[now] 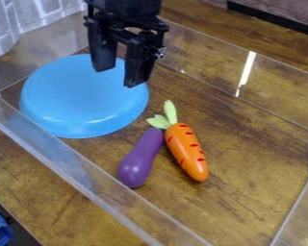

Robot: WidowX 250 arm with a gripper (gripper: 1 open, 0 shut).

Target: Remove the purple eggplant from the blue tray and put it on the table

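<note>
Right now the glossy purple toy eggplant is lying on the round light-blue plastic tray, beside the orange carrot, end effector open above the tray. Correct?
Not quite. The camera view shows the glossy purple toy eggplant lying on the dark wood-grain table, off the round light-blue plastic tray. It is beside the orange carrot; the end effector is open above the tray.

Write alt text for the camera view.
A purple eggplant lies on the wooden table beside an orange carrot, off the empty blue tray. A black pincer hangs open above the tray's right edge, holding nothing.

1 view only: raised camera near table (260, 144) front edge, angled down, close range, facing far edge.
</note>
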